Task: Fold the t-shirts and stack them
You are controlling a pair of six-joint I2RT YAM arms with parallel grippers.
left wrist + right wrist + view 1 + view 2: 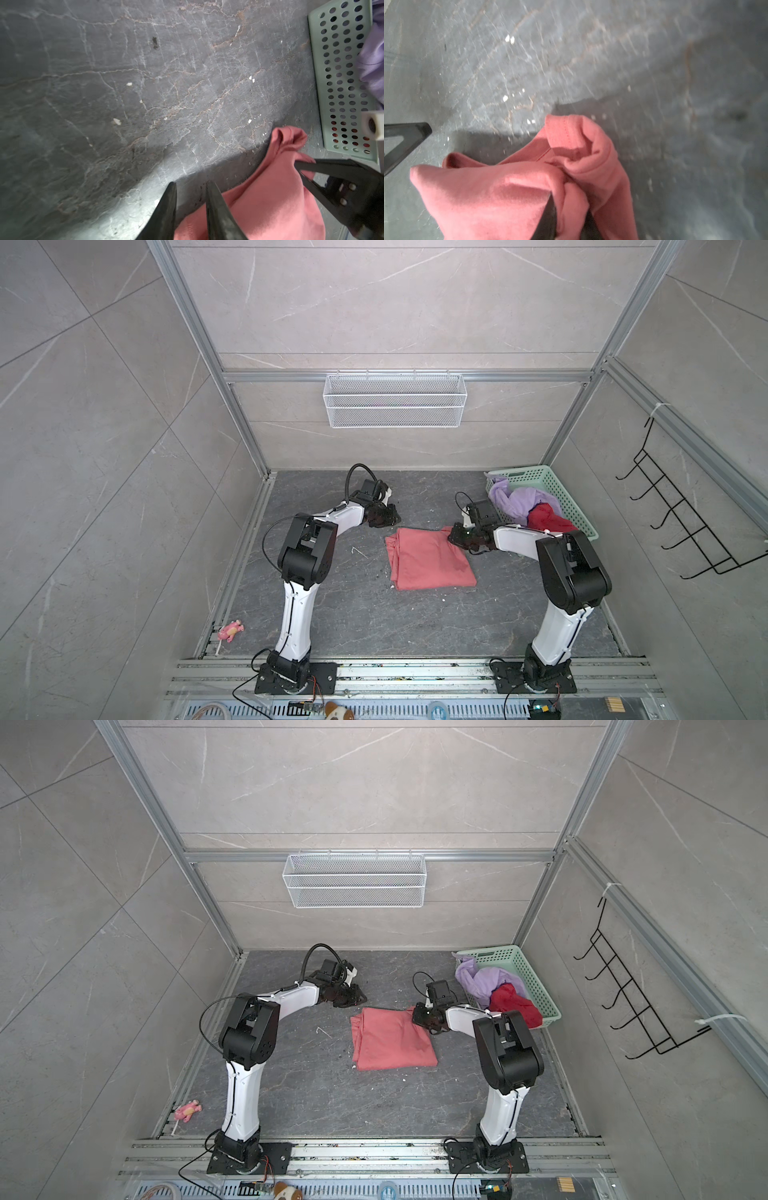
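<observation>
The salmon-pink cotton t-shirt (428,562) lies folded into a rough square in the middle of the dark grey stone-look desk (374,626). There is bare desk all around it, with the most room at the front and on the left. The shirt's near edge is straight and flat, and its far right corner is bunched up.

The right gripper (452,537) is pinched tight on that corner, where the stitched hem curls over. The left gripper (191,184) hangs just beside the far left corner. Its two black fingers are a little apart, with desk and the shirt's edge showing between them.

The cloth looks soft and smooth. A mint-green plastic basket with round holes (575,508) sits in the far right corner of the desk. It holds a crumpled lilac t-shirt (519,499) and a deep-red t-shirt (548,520).
</observation>
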